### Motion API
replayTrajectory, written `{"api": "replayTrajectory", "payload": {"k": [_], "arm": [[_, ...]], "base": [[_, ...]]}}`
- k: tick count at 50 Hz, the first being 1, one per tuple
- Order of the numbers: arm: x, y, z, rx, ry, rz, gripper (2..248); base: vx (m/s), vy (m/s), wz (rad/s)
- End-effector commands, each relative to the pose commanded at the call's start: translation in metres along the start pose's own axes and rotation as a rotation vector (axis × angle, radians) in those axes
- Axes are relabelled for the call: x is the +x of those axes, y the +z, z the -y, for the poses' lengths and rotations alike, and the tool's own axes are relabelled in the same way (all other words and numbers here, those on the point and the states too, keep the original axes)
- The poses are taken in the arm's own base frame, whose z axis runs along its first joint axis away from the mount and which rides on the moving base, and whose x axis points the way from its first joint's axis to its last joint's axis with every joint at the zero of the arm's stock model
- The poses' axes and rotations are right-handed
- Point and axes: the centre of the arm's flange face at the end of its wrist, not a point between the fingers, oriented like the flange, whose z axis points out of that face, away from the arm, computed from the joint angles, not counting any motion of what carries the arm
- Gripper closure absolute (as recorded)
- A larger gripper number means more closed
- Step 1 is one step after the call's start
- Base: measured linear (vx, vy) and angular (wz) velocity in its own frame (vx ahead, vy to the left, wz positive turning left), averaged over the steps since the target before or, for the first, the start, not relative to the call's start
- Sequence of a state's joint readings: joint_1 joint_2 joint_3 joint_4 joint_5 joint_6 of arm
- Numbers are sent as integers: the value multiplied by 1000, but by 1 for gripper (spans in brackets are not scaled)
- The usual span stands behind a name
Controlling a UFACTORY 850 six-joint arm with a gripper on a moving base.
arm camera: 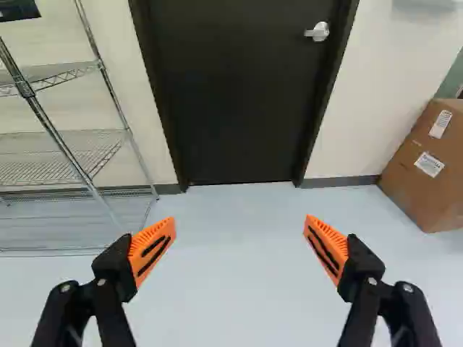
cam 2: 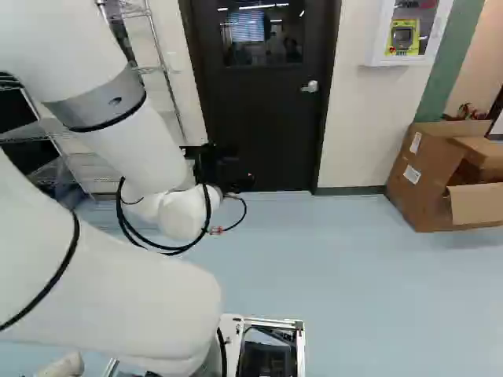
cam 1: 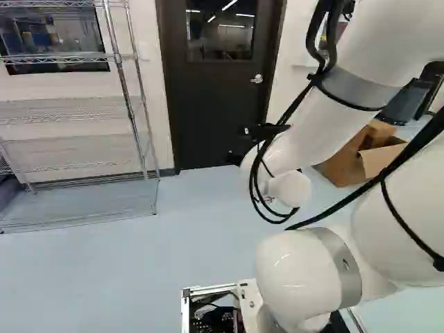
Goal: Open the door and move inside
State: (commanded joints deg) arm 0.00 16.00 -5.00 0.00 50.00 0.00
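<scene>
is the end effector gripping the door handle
No, the end effector is open and the handle sits ahead of it on the closed door.

This looks like a lab or workshop room in a work building; which of the two, I cannot tell. Ahead of the gripper [cam 2: 224, 166] stands a dark door [cam 1: 215, 104] with a lever handle [cam 1: 257, 79] and a window [cam 1: 222, 31] with strip lights showing in the glass. Ahead and to its left is wire shelving [cam 1: 119, 61]; ahead and to its right, a cardboard box [cam 2: 424, 157] and, higher up, a wall cabinet [cam 2: 442, 27] with a yellow device [cam 2: 403, 39]. Below it spreads a smooth, pale blue floor [cam 2: 346, 267].
</scene>
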Motion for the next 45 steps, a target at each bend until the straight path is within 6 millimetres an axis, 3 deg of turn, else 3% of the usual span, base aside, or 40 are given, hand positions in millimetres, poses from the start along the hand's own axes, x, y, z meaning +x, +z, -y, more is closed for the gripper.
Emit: {"api": "replayTrajectory", "payload": {"k": [45], "arm": [[0,0,0,0,0,0,3]], "base": [[3,3,-6]]}}
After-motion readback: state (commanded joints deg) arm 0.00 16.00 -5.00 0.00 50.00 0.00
